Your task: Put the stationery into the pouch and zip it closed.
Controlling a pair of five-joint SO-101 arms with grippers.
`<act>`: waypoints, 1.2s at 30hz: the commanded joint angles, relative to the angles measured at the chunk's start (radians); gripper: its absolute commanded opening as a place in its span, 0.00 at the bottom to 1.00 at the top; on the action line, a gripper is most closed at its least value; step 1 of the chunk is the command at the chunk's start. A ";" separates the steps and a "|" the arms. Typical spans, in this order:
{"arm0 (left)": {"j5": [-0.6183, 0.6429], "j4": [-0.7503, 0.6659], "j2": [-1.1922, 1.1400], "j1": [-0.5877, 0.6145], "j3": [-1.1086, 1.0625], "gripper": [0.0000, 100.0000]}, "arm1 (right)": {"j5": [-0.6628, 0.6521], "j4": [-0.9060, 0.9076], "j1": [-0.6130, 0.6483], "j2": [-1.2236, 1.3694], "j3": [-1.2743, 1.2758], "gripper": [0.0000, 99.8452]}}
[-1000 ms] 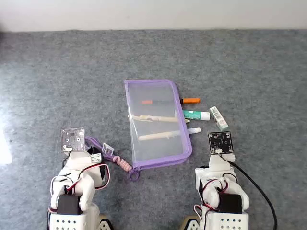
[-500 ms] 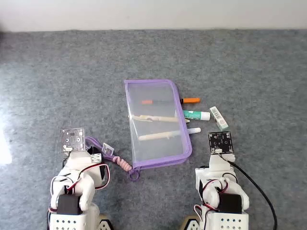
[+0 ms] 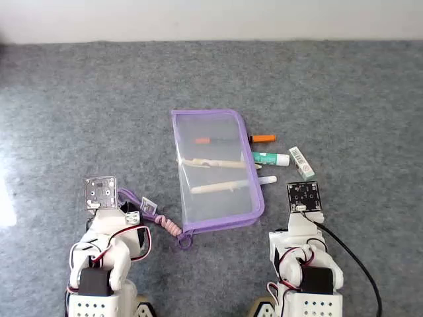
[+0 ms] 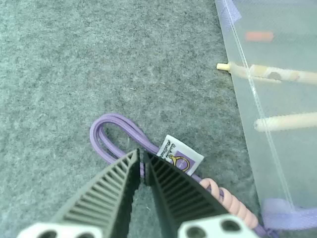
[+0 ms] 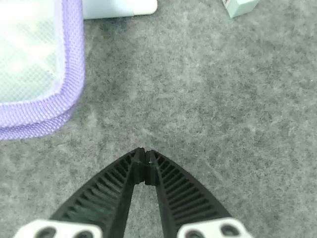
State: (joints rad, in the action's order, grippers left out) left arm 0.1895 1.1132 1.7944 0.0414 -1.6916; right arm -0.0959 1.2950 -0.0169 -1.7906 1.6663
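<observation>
At the table's middle, pouch (image 3: 215,168): flat and rectangular, made of frosted see-through plastic with a woven purple mesh border. It lies between the two arms and a little beyond them, with a purple ring (image 3: 184,242) at its near corner.
Stationery: two slim cream sticks (image 3: 215,163) show through the plastic; whether they are inside or beneath it I cannot tell. An orange-capped pen (image 3: 263,138), a green-and-white tube (image 3: 271,158) and a white rounded tip (image 3: 267,179) jut past the pouch's right edge. A small white-and-green block (image 3: 302,163) lies apart, just to their right.
Cord: a glossy purple cord (image 4: 111,136) is folded in a loop and carries a white cloth tag (image 4: 181,156). It runs into a pink coiled cord (image 4: 223,198) that leads toward the pouch's near corner.
Left gripper (image 4: 141,161): its dark ribbed fingers have their tips drawn together, poised over the purple cord.
Right gripper (image 5: 144,166): its black ribbed fingers are pressed tip to tip over bare covering, near the pouch's purple corner.
Surface: a grey table covering (image 3: 79,99) with a short, flecked, felt-like pile.
Room: a plain white wall (image 3: 211,20) runs along the far edge.
</observation>
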 commanded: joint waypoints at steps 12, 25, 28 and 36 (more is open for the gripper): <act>0.008 0.009 0.008 0.005 0.007 0.01 | -0.005 0.007 0.008 -0.010 0.017 0.01; 0.008 0.009 0.008 0.005 0.007 0.01 | -0.009 0.007 0.054 -0.010 0.017 0.01; 0.008 0.009 0.008 0.005 0.007 0.01 | -0.011 0.007 0.068 -0.010 0.017 0.01; 0.008 0.009 0.008 0.005 0.007 0.01 | -0.005 -0.168 0.062 -0.007 0.014 0.01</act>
State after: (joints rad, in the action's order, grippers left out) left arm 0.1895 1.1132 1.7944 0.0414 -1.6916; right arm -0.0959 1.2213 0.0414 -1.7906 1.6663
